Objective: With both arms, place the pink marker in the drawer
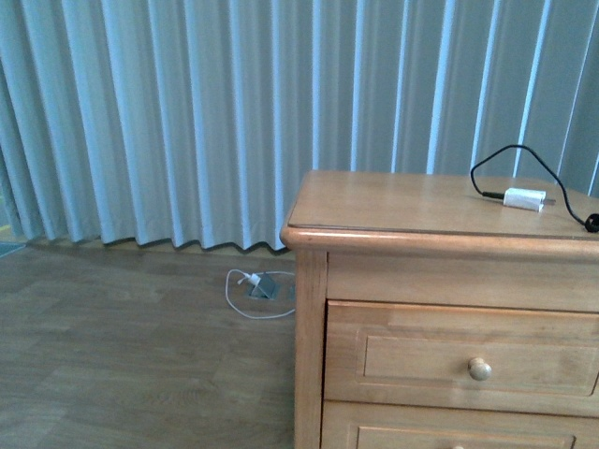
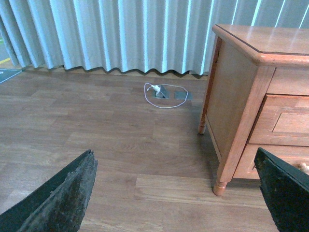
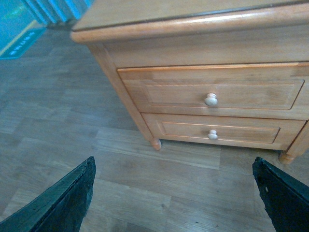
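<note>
The pink marker shows in no view. The drawer [image 1: 463, 360], the taller upper one of a honey-coloured nightstand, is closed, with a round pale knob [image 1: 479, 369]. It also shows in the right wrist view [image 3: 212, 92], and its edge shows in the left wrist view [image 2: 289, 121]. My left gripper [image 2: 174, 166] is open and empty over the wood floor, to the left of the nightstand. My right gripper [image 3: 174, 169] is open and empty over the floor in front of the drawers. Neither arm shows in the front view.
A white charger block [image 1: 524, 198] with a black cable lies on the nightstand top [image 1: 393, 201]. A shallower closed drawer [image 3: 212, 131] sits below. A white cable and a floor socket [image 1: 262, 285] lie by the pale curtain [image 1: 187, 122]. A nightstand leg [image 2: 219, 187] stands near my left gripper.
</note>
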You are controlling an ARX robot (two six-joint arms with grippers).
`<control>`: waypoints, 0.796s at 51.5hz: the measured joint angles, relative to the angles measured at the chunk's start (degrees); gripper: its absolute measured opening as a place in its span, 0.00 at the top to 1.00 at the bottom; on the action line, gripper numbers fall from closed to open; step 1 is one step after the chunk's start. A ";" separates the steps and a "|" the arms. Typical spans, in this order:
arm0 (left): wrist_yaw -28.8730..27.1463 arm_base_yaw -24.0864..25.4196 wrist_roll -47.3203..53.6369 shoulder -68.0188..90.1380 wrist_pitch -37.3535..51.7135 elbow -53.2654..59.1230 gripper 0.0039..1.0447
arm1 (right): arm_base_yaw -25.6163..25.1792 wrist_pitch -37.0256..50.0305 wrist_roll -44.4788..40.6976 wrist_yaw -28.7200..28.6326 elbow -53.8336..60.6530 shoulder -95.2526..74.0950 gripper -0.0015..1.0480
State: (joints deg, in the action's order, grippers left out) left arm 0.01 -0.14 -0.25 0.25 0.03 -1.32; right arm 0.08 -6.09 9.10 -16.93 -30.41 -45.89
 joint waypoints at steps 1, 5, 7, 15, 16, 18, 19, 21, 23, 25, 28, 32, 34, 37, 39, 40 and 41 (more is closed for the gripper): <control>-0.02 0.00 0.00 0.00 0.00 0.00 0.05 | -0.20 -1.51 0.20 -0.42 0.02 2.16 0.08; -0.02 0.00 0.00 0.00 0.00 0.00 0.05 | -0.66 -6.60 0.37 -0.50 0.07 9.44 0.08; -0.02 0.00 0.00 0.00 0.00 0.00 0.05 | -0.76 -7.26 0.39 -0.55 0.15 11.39 0.08; -0.02 0.00 0.00 0.00 0.00 0.00 0.05 | -0.76 -6.12 -0.02 1.18 0.81 12.57 0.09; 0.00 0.00 0.00 0.00 0.00 0.00 0.05 | -0.55 -2.84 -1.05 4.15 2.32 12.94 0.12; 0.00 0.00 0.00 0.00 0.00 0.00 0.05 | -0.22 4.44 -3.10 10.16 6.05 14.47 0.19; -0.02 0.00 0.00 0.00 0.00 0.00 0.05 | -0.17 7.43 -4.39 12.50 7.76 15.39 0.22; -0.04 0.00 0.00 0.00 0.00 0.00 0.05 | -0.20 12.26 -5.84 15.89 10.47 17.03 0.29; -0.02 0.00 0.02 0.00 0.00 0.00 0.05 | -0.28 14.95 -6.64 16.98 12.24 18.34 0.36; -0.02 0.00 0.00 0.00 0.00 0.00 0.05 | -0.31 16.02 -7.30 17.18 13.55 19.45 0.43; -0.02 0.00 0.02 0.00 0.00 0.00 0.05 | -0.26 16.70 -7.89 17.00 15.45 20.74 0.53; -0.02 0.00 0.02 0.00 0.00 0.00 0.05 | -0.15 17.00 -8.44 16.87 18.08 22.29 0.68; -0.02 0.00 0.00 0.00 0.00 0.00 0.05 | -0.15 17.14 -8.50 16.92 19.37 23.12 0.77; -0.02 0.00 0.00 0.00 0.00 0.00 0.05 | -0.15 17.25 -8.57 16.96 20.72 24.28 0.87; -0.02 0.00 0.00 0.00 0.00 0.00 0.05 | -0.15 17.29 -8.68 16.94 21.40 25.07 0.94; -0.02 0.00 0.00 0.00 0.00 0.00 0.05 | -0.15 17.29 -8.70 16.92 21.66 25.42 0.97; -0.02 0.00 0.00 0.00 0.00 0.00 0.05 | -0.15 17.29 -8.92 16.92 21.90 25.73 0.99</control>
State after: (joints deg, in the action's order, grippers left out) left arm -0.01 -0.14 -0.25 0.25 0.03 -1.32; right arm -0.08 11.20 0.19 -0.01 -8.51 -20.16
